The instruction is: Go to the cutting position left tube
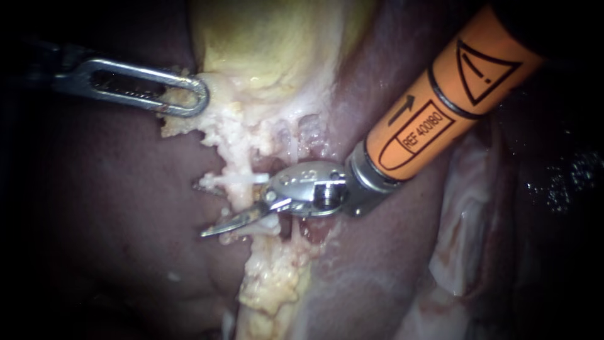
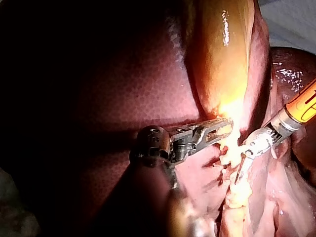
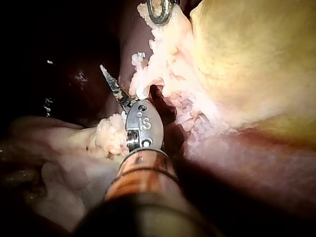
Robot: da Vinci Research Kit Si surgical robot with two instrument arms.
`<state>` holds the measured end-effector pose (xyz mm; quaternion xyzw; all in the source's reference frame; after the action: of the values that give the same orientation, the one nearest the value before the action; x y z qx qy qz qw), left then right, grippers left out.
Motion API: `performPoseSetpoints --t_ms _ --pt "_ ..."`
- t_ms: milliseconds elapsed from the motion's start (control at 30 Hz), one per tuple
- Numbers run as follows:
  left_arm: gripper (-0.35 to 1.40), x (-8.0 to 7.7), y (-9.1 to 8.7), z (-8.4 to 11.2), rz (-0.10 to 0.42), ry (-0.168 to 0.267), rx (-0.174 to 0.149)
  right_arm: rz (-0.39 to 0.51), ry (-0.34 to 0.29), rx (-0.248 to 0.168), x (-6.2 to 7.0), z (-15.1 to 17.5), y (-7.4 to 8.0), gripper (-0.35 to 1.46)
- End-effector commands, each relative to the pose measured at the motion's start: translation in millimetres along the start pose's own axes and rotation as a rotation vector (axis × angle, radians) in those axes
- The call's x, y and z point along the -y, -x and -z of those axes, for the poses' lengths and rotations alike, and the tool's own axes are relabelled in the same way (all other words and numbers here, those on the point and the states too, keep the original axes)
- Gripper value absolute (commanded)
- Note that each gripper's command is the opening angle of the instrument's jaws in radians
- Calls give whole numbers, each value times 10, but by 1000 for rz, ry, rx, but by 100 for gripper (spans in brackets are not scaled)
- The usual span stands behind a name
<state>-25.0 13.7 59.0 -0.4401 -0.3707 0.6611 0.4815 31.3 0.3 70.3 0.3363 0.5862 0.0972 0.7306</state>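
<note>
Close view of a smooth, dark maroon liver with a glossy yellow gallbladder lying against it. A lumpy, crumbly ridge of pale cream fatty tissue runs down from the gallbladder across the liver. The left instrument enters from the left. It ends in dull grey metal jaws shaped like a long, slotted loop. The jaws lie close together and pinch the upper edge of the fatty tissue, just beside the gallbladder. The right instrument enters from the upper right. Its thick shaft wears a bright orange sleeve and ends in a rounded, shiny metal wrist. From the wrist, two thin pointed blades reach across the fatty ridge. The blades are open, one in front of the ridge and the other behind it, with tissue between them, and the tips rest over the liver. A thin, smooth white tube crosses the ridge just above the blades, with one end near the wrist. A second pale strand lies right beside the blades. It is not clear which of these two is the left tube.
</note>
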Motion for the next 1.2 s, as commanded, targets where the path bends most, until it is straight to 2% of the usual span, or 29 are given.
performPoseSetpoints --t_ms 33,233,333,467,567,667,767,833,1200 --pt "-35 0 0 0 0 0 0 -4 1 -2 0 -1 0 133" --pt "-35 1 0 0 0 0 0 -40 6 -2 1 -7 -4 131" --pt "-35 2 1 0 -1 0 0 -39 3 -2 7 -7 -5 133" --pt "-35 2 1 0 -1 0 0 -35 -9 -6 22 -10 -11 138" --pt "-35 2 1 0 -1 0 0 -42 -46 -32 37 -14 -17 138" --pt "-35 3 1 0 -1 0 0 -41 -74 -38 50 -17 -24 138" --pt "-35 3 1 1 -1 1 0 -47 -98 -47 58 -20 -30 138" --pt "-35 3 1 1 -1 1 0 -50 -114 -54 60 -20 -32 136" --pt "-35 3 1 1 -1 1 0 -56 -112 -55 58 -19 -32 136"
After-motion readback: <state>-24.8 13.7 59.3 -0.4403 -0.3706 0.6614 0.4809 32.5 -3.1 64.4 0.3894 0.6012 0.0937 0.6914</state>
